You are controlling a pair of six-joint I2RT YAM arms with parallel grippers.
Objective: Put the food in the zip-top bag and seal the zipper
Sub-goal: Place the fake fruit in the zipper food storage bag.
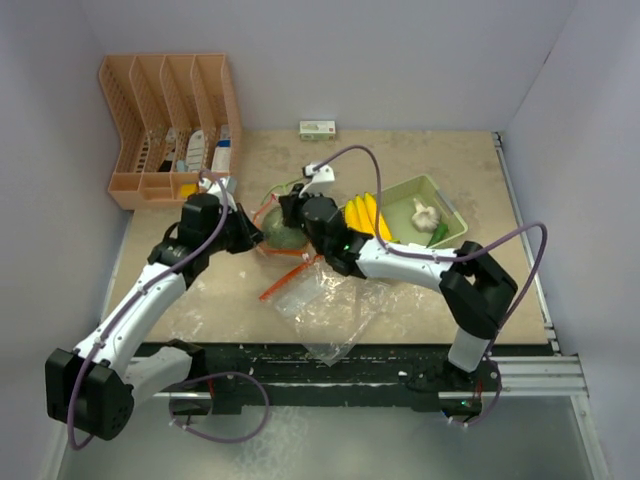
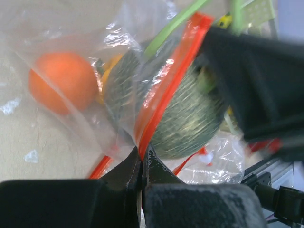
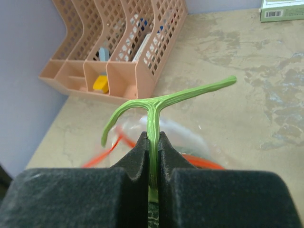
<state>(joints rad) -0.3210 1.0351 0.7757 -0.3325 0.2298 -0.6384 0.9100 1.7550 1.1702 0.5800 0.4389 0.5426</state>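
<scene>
Where the two arms meet at mid-table, I list what I see.

- Left gripper (image 2: pixel 142 159): jaws pinched tight on the bag's (image 2: pixel 118 42) red zipper (image 2: pixel 166 90), holding that edge up.
- Right gripper (image 3: pixel 152 141): jaws clamped on the green T-shaped stem (image 3: pixel 190 92) of a netted melon (image 2: pixel 194 118).
- Melon: hangs at the bag's mouth, with the zipper strip crossing its face. I cannot tell how far in it sits.
- Orange (image 2: pixel 61 83): inside the bag, behind the clear film, left of the melon in my left wrist view.
- Bananas (image 1: pixel 363 215): in the tray, at its left side and outside the bag.
- Tray (image 1: pixel 407 184): holds a white bulb (image 1: pixel 425 213) and a green piece (image 1: pixel 438 233).
- Organizer (image 3: pixel 142 52): far left corner.
- Small box (image 1: pixel 318 129): at the far edge.
</scene>
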